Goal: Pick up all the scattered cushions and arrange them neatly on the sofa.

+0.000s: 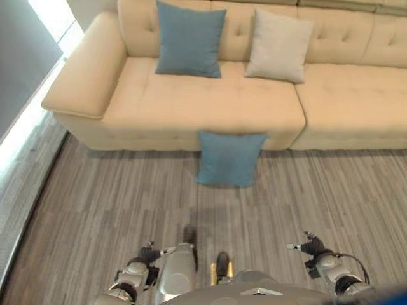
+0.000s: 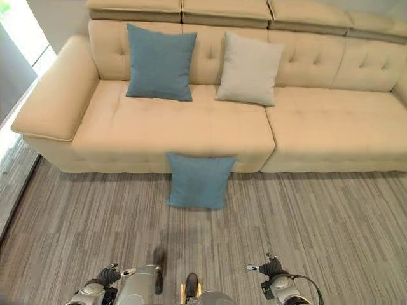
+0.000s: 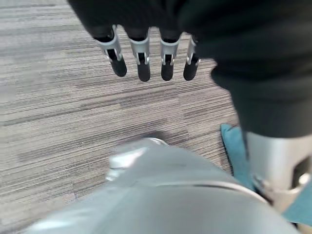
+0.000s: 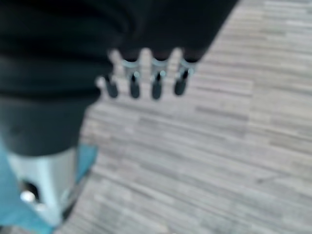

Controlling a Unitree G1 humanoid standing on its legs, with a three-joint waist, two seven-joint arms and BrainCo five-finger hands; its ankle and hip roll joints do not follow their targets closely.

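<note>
Item: blue cushion [image 2: 199, 180] on floor [image 2: 331, 222], propped against sofa [image 2: 178, 127] front, at 12 o'clock from us. Seated already: second blue cushion [image 2: 159, 61], grey cushion [image 2: 249, 68] at 1 o'clock. Left hand [image 3: 146, 56], right hand [image 4: 146, 78]: fingers straight, spread, holding nothing. We judge the approach in hand; next we step closer, stoop, grasp.

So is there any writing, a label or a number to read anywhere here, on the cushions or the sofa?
None: no word, label, number or sign can be read.
Blue cushion on the floor: plain.
Blue cushion and beige cushion on the sofa: plain, no tag seen.
</note>
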